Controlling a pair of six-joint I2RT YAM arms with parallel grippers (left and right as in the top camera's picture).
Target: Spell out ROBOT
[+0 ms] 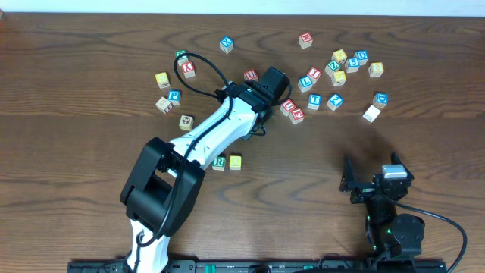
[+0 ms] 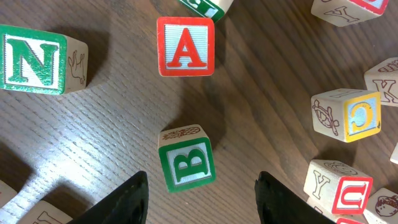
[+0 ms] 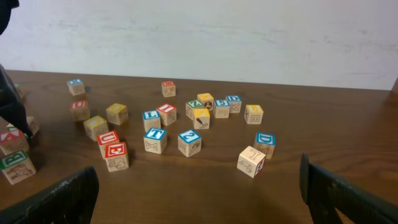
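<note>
The left arm (image 1: pixel 216 129) stretches from the near edge of the desk (image 1: pixel 91 38) into the scatter of wooden letter cubes. In its wrist view the left fingers (image 2: pixel 127 202) stand released on either side of the green B cube (image 2: pixel 186 160). Bare wood shows between each finger and the cube, so nothing is grasped. The B cube sits flat on the desk, its letter facing up and turned slightly askew.

Beyond it lies a red A cube (image 2: pixel 185 46). A green N cube (image 2: pixel 34 62) sits off to one side, and a yellow C cube (image 2: pixel 348 115) and a red U cube (image 2: pixel 351 196) sit to the other.

Nearer the robot, close by the left arm, the green R cube (image 1: pixel 219 162) and a yellow cube (image 1: pixel 236 161) sit just beside each other in a short row. The blue T cube (image 3: pixel 155 140) rests among the loose cubes ahead of the right arm, next to a blue 2 cube (image 3: pixel 189 142). The right fingers (image 3: pixel 68 199) are spread wide with nothing between them, on the robot's side of the desk and well apart from the cubes.
</note>
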